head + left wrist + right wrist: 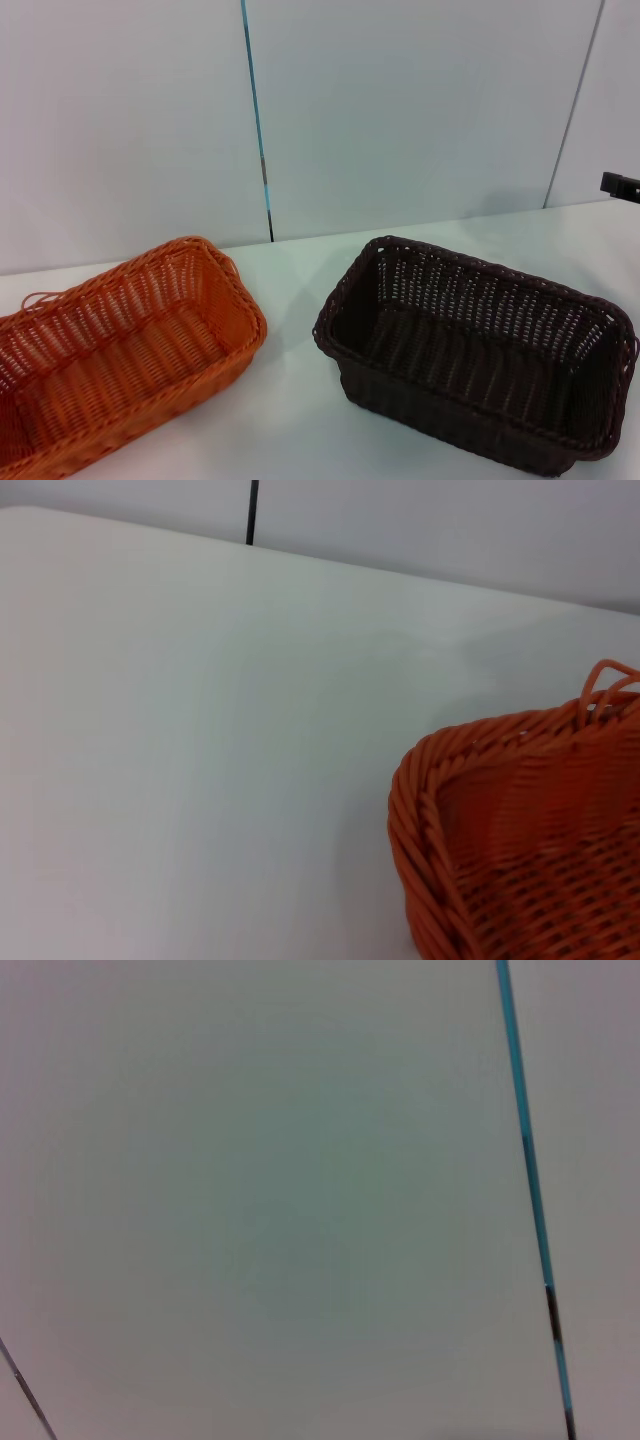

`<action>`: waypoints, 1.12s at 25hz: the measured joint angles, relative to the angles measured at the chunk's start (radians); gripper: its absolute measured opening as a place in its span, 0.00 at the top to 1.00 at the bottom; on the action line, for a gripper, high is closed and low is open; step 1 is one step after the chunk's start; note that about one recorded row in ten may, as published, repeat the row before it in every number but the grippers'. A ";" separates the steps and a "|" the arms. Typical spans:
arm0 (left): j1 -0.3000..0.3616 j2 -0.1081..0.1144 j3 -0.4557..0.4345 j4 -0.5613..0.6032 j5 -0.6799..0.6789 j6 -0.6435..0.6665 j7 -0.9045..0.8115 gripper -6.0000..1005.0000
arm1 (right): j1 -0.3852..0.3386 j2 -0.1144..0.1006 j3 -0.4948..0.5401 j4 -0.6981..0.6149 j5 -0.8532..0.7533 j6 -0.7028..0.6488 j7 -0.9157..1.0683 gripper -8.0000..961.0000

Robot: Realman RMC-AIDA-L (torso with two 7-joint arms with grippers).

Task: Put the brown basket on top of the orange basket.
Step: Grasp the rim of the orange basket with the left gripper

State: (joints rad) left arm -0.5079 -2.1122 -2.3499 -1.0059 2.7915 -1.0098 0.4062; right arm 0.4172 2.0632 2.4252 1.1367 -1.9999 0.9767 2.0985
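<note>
1. Baskets sit side by side on the white table in the head view: the orange basket on the robot's left, the brown basket on the right, a strip of bare table between them — apart, not touching, both upright and open-topped.
2. Only the head view shows the brown basket; the left wrist view catches just one corner of the orange basket, with a loose strand looping up from its rim.
3. The right wrist view shows nothing but pale wall panels and a blue seam.
4. No writing or label can be read on either basket.
5. Only the orange basket is cut off by the head view's left edge. A small dark part shows at the right edge — what it is cannot be told. Neither gripper appears in any view.
</note>
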 joint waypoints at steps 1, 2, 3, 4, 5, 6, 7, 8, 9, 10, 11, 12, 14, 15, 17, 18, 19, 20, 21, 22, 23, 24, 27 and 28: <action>0.000 0.000 0.000 0.000 0.000 0.000 0.000 0.79 | 0.000 0.000 0.000 0.000 0.000 0.000 0.000 0.20; 0.000 0.000 0.000 0.002 0.001 0.000 0.000 0.80 | 0.000 0.000 0.000 0.000 0.000 0.000 0.000 0.20; 0.000 0.000 0.000 0.002 0.001 0.000 0.000 0.80 | 0.000 0.000 0.000 0.000 0.000 0.000 0.000 0.20; 0.000 -0.001 0.000 0.002 0.001 -0.001 0.000 0.80 | 0.000 0.000 0.000 0.000 0.000 0.000 0.000 0.20; 0.000 -0.001 0.000 0.002 0.001 -0.001 0.000 0.80 | 0.000 0.000 0.000 0.000 0.000 0.000 0.000 0.20; -0.001 -0.001 0.001 0.002 0.001 -0.002 0.000 0.80 | 0.000 0.000 0.000 0.000 0.000 0.000 0.000 0.20; -0.001 -0.001 0.001 0.002 0.001 -0.003 0.000 0.80 | 0.000 0.000 0.000 0.000 0.000 0.000 0.000 0.20; -0.001 0.000 0.001 0.002 0.001 -0.004 0.000 0.80 | 0.000 0.000 0.000 0.000 0.000 0.000 0.000 0.20; -0.001 0.000 0.001 0.002 0.001 -0.005 0.000 0.80 | 0.000 0.000 0.000 0.000 0.000 0.000 0.000 0.20; -0.001 0.000 0.001 0.001 0.001 -0.006 0.000 0.80 | 0.000 0.000 0.000 0.000 0.000 0.000 0.000 0.20; -0.002 0.000 -0.001 0.000 0.001 -0.008 0.000 0.80 | 0.000 0.000 0.000 0.000 0.000 0.000 0.000 0.20; -0.002 0.000 -0.003 -0.002 0.000 -0.010 0.000 0.80 | 0.000 0.000 0.000 0.000 0.000 0.000 0.000 0.20; -0.006 0.001 -0.008 -0.004 -0.003 -0.016 -0.001 0.80 | 0.001 0.000 0.000 0.000 0.000 0.000 0.000 0.20; -0.007 0.003 -0.010 -0.005 -0.005 -0.019 -0.005 0.80 | 0.001 0.000 0.000 0.000 0.000 0.000 0.000 0.20; -0.011 0.008 -0.011 -0.007 -0.006 -0.024 -0.011 0.80 | 0.002 0.000 0.000 0.000 0.000 0.000 0.000 0.20; -0.014 0.011 -0.011 -0.010 -0.007 -0.027 -0.015 0.80 | 0.002 0.000 0.000 0.000 0.000 0.000 0.000 0.20; -0.016 0.013 -0.012 -0.011 -0.007 -0.029 -0.017 0.80 | 0.002 0.000 0.000 0.000 0.000 0.000 0.000 0.20; -0.018 0.015 -0.012 -0.015 -0.007 -0.030 -0.021 0.80 | 0.002 0.000 0.000 0.000 0.000 -0.001 0.000 0.20; -0.021 0.017 -0.012 -0.019 -0.007 -0.031 -0.023 0.81 | 0.001 0.000 0.000 -0.001 0.000 -0.001 0.000 0.20; -0.022 0.017 -0.012 -0.025 -0.007 -0.031 -0.025 0.81 | 0.001 0.000 0.000 -0.001 0.000 -0.001 0.000 0.20; -0.023 0.018 -0.012 -0.032 -0.008 -0.032 -0.028 0.81 | 0.001 0.000 0.000 -0.001 0.000 -0.001 0.000 0.20; -0.024 0.018 -0.012 -0.038 -0.008 -0.032 -0.032 0.81 | 0.001 0.000 0.000 -0.001 0.000 -0.002 0.000 0.20; -0.025 0.020 -0.015 -0.072 -0.010 -0.042 -0.069 0.82 | 0.000 0.000 0.000 -0.002 0.000 -0.005 0.000 0.20; -0.025 0.020 -0.015 -0.072 -0.010 -0.042 -0.069 0.82 | 0.000 0.000 0.000 -0.002 0.000 -0.005 0.000 0.20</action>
State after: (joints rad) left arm -0.5325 -2.0919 -2.3652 -1.0777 2.7817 -1.0522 0.3377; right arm 0.4173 2.0632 2.4252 1.1351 -2.0003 0.9721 2.0984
